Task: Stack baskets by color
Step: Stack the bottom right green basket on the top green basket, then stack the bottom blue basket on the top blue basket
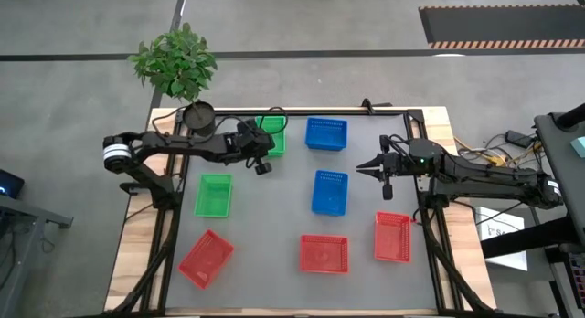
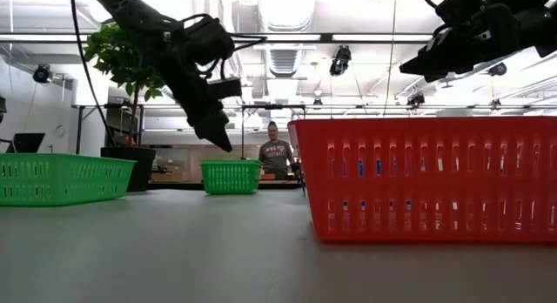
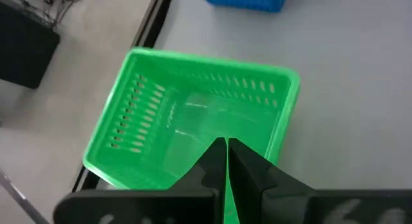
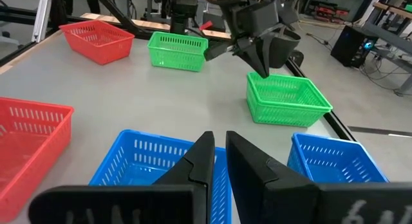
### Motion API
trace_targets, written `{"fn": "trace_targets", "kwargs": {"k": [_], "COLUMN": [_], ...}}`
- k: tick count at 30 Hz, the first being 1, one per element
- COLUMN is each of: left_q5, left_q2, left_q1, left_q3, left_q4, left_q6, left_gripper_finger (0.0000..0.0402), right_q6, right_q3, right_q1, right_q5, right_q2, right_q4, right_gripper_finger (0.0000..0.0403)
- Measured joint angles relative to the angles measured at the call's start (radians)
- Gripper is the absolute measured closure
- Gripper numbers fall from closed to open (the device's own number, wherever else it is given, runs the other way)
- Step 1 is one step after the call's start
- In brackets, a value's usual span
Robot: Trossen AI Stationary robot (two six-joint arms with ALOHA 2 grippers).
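Observation:
Seven baskets stand on their bases on the grey table. Green ones sit at the far left [image 1: 278,137] and left of the middle [image 1: 214,195]. Blue ones are at the far middle [image 1: 326,133] and the centre [image 1: 330,192]. Three red ones line the near side [image 1: 207,259], [image 1: 324,254], [image 1: 392,237]. My left gripper [image 3: 225,147] is shut with nothing between its fingers. It slants down just over the far green basket [image 3: 193,121], its tips [image 2: 226,144] above the rim. My right gripper [image 1: 359,168] hangs shut and raised, right of the blue baskets.
A potted plant in a round black pot [image 1: 199,120] stands at the table's far left corner, close behind my left arm. Black frame rails run along the table's edges. A person [image 2: 276,155] shows in the room beyond the far edge.

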Motion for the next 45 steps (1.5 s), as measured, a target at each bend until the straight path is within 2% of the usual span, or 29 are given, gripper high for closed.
{"fn": "trace_targets", "kwargs": {"k": [7,11,14,18,21,24,27,35,41,43,45], "left_q5": [-0.027,-0.030,-0.048,-0.051,-0.151,-0.306,-0.359,-0.348,-0.313,-0.304,-0.252], "left_q2": [-0.016,-0.066,-0.091,-0.097,-0.083,-0.069,-0.070,-0.071,-0.080,-0.096,-0.126], "left_q1": [-0.037,-0.107,-0.161,-0.236,-0.284,-0.320,-0.341,-0.347,-0.351,-0.352,-0.359], "left_q3": [0.032,0.142,0.187,0.191,0.191,0.196,0.192,0.146,0.144,0.142,0.129], "left_q4": [0.026,0.145,0.361,0.727,0.917,0.945,1.013,1.199,1.203,1.220,1.211], "left_q6": [-0.073,-0.268,-0.438,-0.450,-0.446,-0.455,-0.524,-0.549,-0.573,-0.540,-0.464], "left_gripper_finger": [0.0402,0.0402,0.0402,0.0401,0.0401,0.0401,0.0401,0.0401,0.0401,0.0401,0.0401], "right_q6": [0.004,0.004,0.004,0.013,0.016,0.024,0.030,0.140,0.214,0.231,0.241], "right_q3": [-0.002,-0.010,-0.017,-0.018,-0.018,-0.018,-0.018,-0.006,-0.019,-0.019,-0.019], "right_q1": [0.000,0.000,0.000,0.000,0.000,0.000,0.000,0.000,0.007,0.026,0.057], "right_q5": [0.000,0.000,0.000,0.001,0.001,0.005,0.009,0.008,0.001,0.000,0.001], "right_q2": [0.000,0.000,0.000,0.000,0.000,0.000,0.000,-0.001,0.001,0.000,0.000], "right_q4": [-0.001,0.000,0.000,0.008,0.008,0.009,0.024,0.054,0.052,0.054,0.053], "right_gripper_finger": [0.0369,0.0369,0.0369,0.0369,0.0369,0.0369,0.0369,0.0369,0.0369,0.0369,0.0369]}}
